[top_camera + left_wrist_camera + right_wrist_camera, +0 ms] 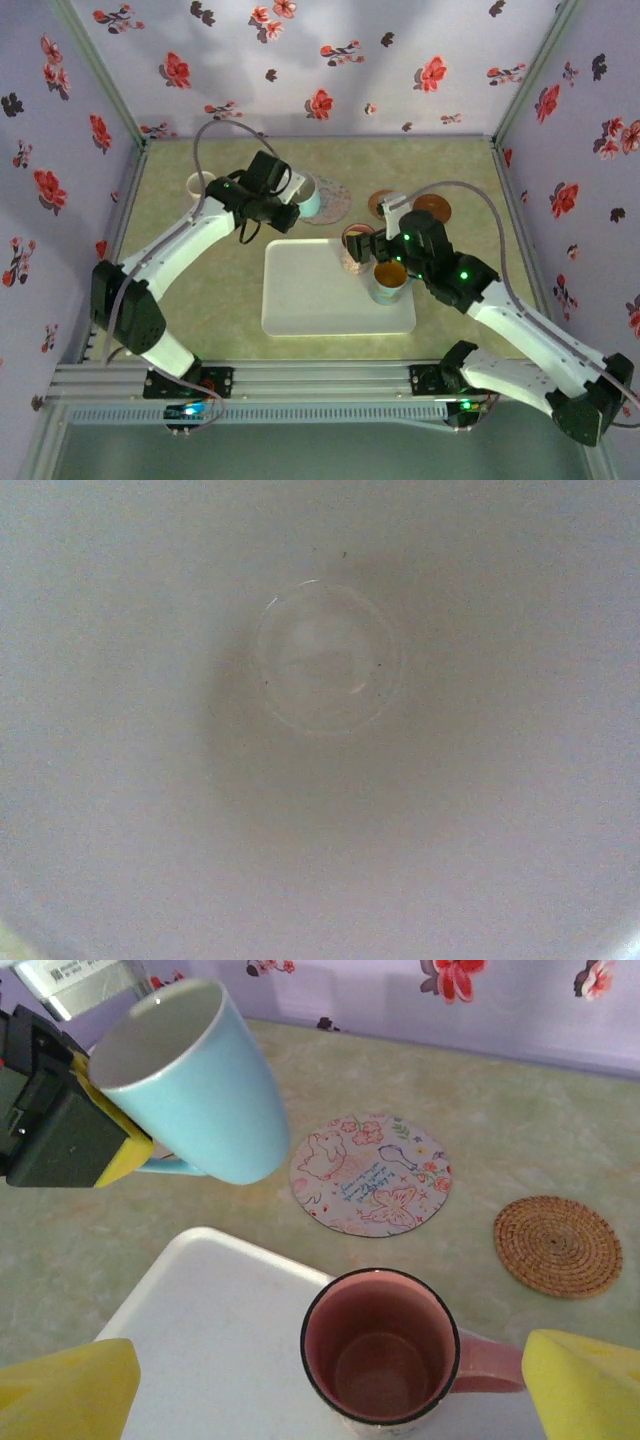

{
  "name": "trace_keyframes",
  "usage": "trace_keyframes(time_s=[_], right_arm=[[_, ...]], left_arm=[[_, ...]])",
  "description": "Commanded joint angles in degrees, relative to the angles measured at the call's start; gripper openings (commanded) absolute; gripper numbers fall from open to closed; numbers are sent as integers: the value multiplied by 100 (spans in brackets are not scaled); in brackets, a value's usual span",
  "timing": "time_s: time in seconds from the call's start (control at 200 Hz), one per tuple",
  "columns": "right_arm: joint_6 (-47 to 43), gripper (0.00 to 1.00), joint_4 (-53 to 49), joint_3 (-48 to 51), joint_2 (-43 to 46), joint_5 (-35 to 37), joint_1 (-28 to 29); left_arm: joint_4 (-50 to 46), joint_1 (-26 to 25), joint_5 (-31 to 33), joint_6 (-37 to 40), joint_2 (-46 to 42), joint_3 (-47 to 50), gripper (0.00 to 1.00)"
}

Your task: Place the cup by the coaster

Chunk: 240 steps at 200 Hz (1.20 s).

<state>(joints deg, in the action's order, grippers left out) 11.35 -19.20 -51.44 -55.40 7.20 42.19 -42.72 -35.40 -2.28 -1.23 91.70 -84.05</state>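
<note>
Pale interior of cup (330,830), round bottom

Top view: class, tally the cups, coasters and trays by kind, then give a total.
Cups: 4 - blue cup, pink cup, white cup, yellow-lined cup
Coasters: 3 - patterned coaster, two brown coasters
Tray: 1
Total: 8

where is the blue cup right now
Right wrist view, upper left: the blue cup hangs tilted in the left claw, just left of the patterned coaster.
</note>
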Motion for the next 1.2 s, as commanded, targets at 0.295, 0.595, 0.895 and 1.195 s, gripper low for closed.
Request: trace_keyframes(time_s=[0.295, 0.595, 0.895, 1.195], right_arm=[[538, 99, 652, -811, -1193, -596, -756], [703, 99, 579, -1188, -1883, -818, -1103], [654, 99, 285, -1287, -2162, -1153, -1404], [627, 99, 287, -1390, -2472, -1333, -1551]], left_arm=[[71, 435, -481, 485, 1233, -1335, 0], [14, 534, -674, 523, 2095, -1987, 0], [-297, 551, -713, 688, 2789, -2505, 0], [-464, 628, -711, 774, 3288, -2929, 0]])
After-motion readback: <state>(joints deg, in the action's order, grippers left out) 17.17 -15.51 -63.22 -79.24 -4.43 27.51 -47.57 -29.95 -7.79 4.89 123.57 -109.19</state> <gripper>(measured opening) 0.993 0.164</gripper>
